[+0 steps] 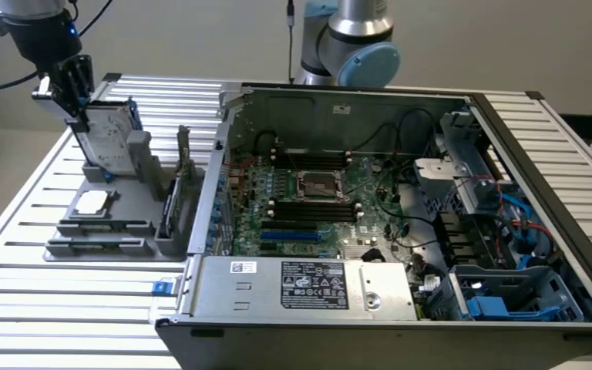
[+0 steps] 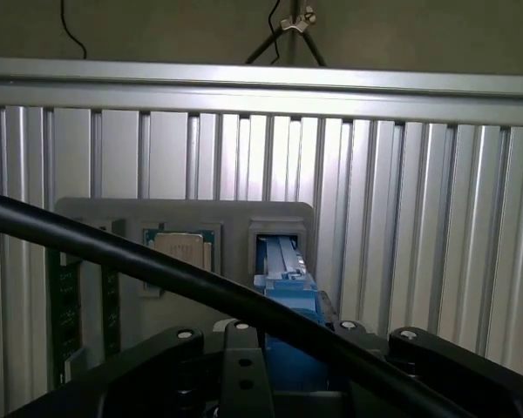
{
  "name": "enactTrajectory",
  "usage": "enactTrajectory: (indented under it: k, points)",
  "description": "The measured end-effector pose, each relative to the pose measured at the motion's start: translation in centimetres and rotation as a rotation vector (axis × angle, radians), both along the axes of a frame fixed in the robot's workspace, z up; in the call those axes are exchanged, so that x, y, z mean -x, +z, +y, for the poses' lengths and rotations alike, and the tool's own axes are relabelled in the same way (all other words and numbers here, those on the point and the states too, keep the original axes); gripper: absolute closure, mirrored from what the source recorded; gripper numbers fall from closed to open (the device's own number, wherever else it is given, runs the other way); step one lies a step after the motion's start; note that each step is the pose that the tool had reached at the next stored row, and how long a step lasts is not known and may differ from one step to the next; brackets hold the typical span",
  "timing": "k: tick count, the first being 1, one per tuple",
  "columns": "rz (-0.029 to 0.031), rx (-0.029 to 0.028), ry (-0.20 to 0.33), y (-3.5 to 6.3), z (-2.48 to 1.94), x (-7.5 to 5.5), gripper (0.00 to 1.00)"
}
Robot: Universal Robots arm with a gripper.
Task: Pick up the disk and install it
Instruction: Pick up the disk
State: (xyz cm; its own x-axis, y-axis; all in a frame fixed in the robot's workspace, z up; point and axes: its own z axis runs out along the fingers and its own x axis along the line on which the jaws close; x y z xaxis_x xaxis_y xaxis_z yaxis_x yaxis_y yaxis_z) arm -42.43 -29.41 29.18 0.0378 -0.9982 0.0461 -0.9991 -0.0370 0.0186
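Disk point(image 1: 111, 139) stands on edge at the far end of a grey holder point(image 1: 121, 223), at the exterior view's left of the open computer case point(image 1: 378, 339). The arm point(image 1: 358, 46) rises behind the case, and its wrist hangs straight down over the disk. The fingers point(image 1: 68, 92) are closed on the disk's upper edge. In the wrist view the blue frame point(image 2: 288, 292) runs down between them, with a black cable point(image 2: 157, 261) slung across in front.

The disk is a flat silver-grey slab, face upright, with thin blue plastic along its edge. Whether its lower edge is seated in the slot or raised, I cannot tell.

Above the disk is open air. A small square chip point(image 1: 92, 202) lies nearer on the holder. The case wall stands just beside the holder on the slatted metal counter point(image 1: 28, 308). Inside the case, the motherboard point(image 1: 307, 193) lies flat and a labelled power-supply box point(image 1: 307, 285) fills the near edge.
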Motion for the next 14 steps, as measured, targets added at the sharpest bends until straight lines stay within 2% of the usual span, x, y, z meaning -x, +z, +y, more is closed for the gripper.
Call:
enactTrajectory:
  k: [10,14]
  points:
    - [-0.0002,0.0001,0.000,3.19,0.02,0.0,0.67]
    - [0.0000,0.0001,0.000,4.98,0.07,0.0,0.67]
